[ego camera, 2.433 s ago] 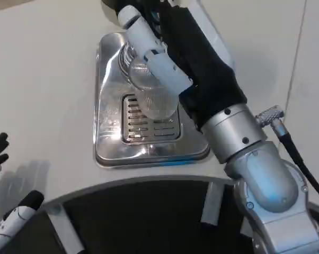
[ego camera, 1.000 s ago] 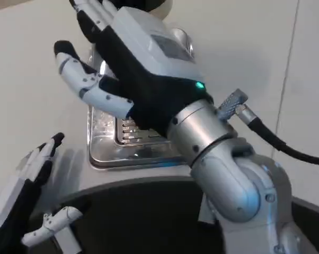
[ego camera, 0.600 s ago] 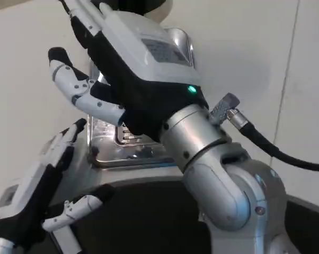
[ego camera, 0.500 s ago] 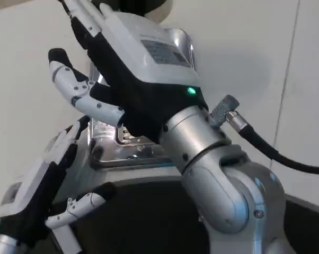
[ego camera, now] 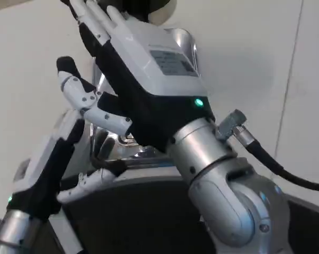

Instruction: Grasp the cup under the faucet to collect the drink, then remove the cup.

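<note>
The right robot hand (ego camera: 143,79) was raised over the steel drip tray (ego camera: 182,39), fingers spread wide and nothing held. Its thumb (ego camera: 85,100) was stuck out to the left, its white back was turned to the camera, and a green light (ego camera: 198,102) was lit near the wrist. A grey label (ego camera: 173,61) was seen on the white back; its print was too small to be read.

The left robot hand (ego camera: 53,164) was raised at lower left, just beside the tray's near left corner. Its fingers were held straight and apart, its thumb was pointed right, and nothing was gripped. A small green light (ego camera: 10,199) was seen near its wrist.

The cup could not be made out: most of the tray was covered by the right robot hand and forearm, so the cup's place relative to either hand could not be told. Only the tray's far right corner, its near left corner, parts of its left edge and a strip of its near rim (ego camera: 141,153) were left visible.

The tray was set on the white tabletop (ego camera: 244,53). A black cable (ego camera: 276,169) was run from a metal plug (ego camera: 235,123) on the right forearm.
</note>
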You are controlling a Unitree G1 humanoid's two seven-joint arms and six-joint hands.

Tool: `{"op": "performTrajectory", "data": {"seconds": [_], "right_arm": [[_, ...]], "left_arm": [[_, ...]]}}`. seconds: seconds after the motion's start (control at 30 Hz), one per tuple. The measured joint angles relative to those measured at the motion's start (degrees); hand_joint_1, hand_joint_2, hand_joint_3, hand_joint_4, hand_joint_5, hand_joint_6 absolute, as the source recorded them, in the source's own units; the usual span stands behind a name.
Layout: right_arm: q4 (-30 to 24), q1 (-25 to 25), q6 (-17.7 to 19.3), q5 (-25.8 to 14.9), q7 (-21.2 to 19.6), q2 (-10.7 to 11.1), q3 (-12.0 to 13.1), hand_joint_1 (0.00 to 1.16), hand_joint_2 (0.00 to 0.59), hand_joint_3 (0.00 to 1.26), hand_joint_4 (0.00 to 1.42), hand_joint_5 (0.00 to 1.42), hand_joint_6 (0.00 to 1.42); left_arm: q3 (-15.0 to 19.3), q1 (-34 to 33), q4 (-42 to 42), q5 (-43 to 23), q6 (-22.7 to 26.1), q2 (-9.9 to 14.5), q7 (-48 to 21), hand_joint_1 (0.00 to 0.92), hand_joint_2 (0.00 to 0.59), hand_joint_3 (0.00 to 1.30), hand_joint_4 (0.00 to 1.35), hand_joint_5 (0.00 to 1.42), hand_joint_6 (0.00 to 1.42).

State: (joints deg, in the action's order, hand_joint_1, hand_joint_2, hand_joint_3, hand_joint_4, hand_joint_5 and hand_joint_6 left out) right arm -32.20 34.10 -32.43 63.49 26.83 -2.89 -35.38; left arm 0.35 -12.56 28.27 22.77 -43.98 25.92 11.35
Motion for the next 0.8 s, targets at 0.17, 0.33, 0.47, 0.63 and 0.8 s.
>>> {"op": "performTrajectory", "data": {"seconds": [0.17,0.33,0.47,0.63,0.8], "right_arm": [[-0.05,-1.12,1.68,0.36,-0.07,-0.96,0.87,0.14,0.586,0.0,0.0,0.0,0.0],[-0.05,-1.35,2.52,1.39,-0.07,-1.54,1.49,0.14,0.586,0.0,0.0,0.0,0.0],[-0.06,-1.37,2.66,1.93,0.41,-2.28,1.97,0.15,0.586,0.0,0.0,0.0,0.0],[-0.15,-1.38,2.86,2.63,0.99,-2.48,2.31,0.15,0.586,0.0,0.0,0.0,0.0],[-1.17,-1.94,2.88,2.76,1.29,-2.53,2.68,0.17,0.586,0.0,0.0,0.0,0.0]], "left_arm": [[-0.72,-1.8,0.4,0.04,0.7,-0.54,-0.03,0.145,0.052,0.0,0.0,0.0,0.0],[-1.38,-2.77,0.4,0.17,1.19,-1.36,-0.03,0.147,0.052,0.0,0.0,0.0,0.0],[-1.68,-3.89,0.57,0.23,2.32,-1.71,-0.03,0.147,0.052,0.0,0.0,0.0,0.0],[-2.04,-6.08,1.45,0.31,4.09,-2.28,-0.02,0.149,0.055,0.0,0.0,0.0,0.0],[-2.71,-7.0,2.29,0.44,4.54,-2.36,0.02,0.151,0.056,0.0,0.0,0.0,0.0]]}}
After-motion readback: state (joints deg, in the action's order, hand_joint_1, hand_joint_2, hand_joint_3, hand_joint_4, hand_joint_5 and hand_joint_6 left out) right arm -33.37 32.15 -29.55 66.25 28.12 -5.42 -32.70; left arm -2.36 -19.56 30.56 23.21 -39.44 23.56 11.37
